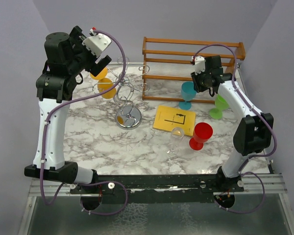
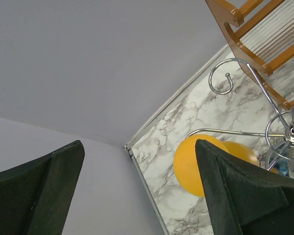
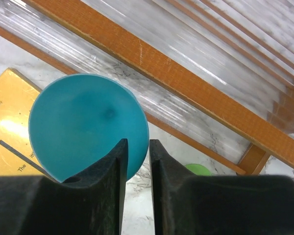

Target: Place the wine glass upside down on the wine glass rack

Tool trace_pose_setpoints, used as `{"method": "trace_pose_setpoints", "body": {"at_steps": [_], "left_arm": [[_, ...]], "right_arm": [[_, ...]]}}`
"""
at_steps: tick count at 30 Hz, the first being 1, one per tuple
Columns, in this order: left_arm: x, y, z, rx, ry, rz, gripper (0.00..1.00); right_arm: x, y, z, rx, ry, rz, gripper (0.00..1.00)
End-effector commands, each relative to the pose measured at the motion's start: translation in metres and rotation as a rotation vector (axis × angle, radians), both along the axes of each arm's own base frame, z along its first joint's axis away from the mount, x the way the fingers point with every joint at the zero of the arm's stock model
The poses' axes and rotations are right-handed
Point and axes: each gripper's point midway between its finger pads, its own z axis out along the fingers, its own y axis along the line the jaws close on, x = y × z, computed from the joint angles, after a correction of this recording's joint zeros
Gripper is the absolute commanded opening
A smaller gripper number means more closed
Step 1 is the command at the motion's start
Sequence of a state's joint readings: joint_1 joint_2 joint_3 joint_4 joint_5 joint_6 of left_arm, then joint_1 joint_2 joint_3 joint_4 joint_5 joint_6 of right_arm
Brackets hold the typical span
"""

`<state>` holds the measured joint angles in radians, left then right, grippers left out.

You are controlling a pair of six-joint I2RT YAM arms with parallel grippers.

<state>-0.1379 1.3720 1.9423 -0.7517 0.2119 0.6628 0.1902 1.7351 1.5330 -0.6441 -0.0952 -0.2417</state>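
Note:
The silver wire wine glass rack [image 1: 129,96] stands at the back left on a round shiny base [image 1: 129,119]. Two orange wine glasses [image 1: 107,88] hang upside down from its arms, and they also show in the left wrist view [image 2: 188,164]. My left gripper [image 1: 103,61] is raised beside them, open wide and empty [image 2: 139,147]. A teal wine glass [image 1: 188,93] stands upright in front of the wooden shelf. My right gripper [image 1: 202,84] hovers over its right rim [image 3: 88,127]. Its jaws [image 3: 137,142] are a narrow gap apart with nothing held.
An orange-brown wooden slatted shelf rack [image 1: 193,58] stands at the back right. A green glass [image 1: 219,105], a red glass [image 1: 201,135], a clear glass [image 1: 177,135] and a yellow book [image 1: 174,119] are on the marble table [image 1: 103,142].

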Motion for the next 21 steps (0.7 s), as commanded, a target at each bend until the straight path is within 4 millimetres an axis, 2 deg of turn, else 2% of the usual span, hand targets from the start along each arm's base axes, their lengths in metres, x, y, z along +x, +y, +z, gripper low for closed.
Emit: {"method": "trace_pose_setpoints", "body": {"at_steps": [1, 6, 9, 13, 16, 21], "left_arm": [[0.002, -0.007, 0.006, -0.049, 0.012, -0.015, 0.99], [0.012, -0.005, 0.011, -0.117, 0.008, 0.028, 0.99], [0.017, -0.001, 0.018, -0.190, 0.002, 0.082, 0.99], [0.019, 0.003, 0.027, -0.208, -0.017, 0.110, 0.99], [0.021, 0.000, 0.032, -0.249, -0.020, 0.108, 0.99], [0.023, -0.019, 0.043, -0.324, -0.005, 0.028, 0.99]], "right_arm": [[0.006, 0.003, 0.005, 0.026, -0.008, 0.032, 0.20], [0.012, 0.003, 0.010, 0.033, -0.018, 0.039, 0.07], [0.015, 0.010, 0.022, 0.061, -0.040, 0.082, 0.01], [0.004, 0.026, 0.051, 0.116, -0.068, 0.182, 0.01], [-0.002, 0.025, 0.075, 0.113, -0.126, 0.198, 0.01], [-0.013, 0.023, 0.118, 0.104, -0.211, 0.218, 0.01]]}}
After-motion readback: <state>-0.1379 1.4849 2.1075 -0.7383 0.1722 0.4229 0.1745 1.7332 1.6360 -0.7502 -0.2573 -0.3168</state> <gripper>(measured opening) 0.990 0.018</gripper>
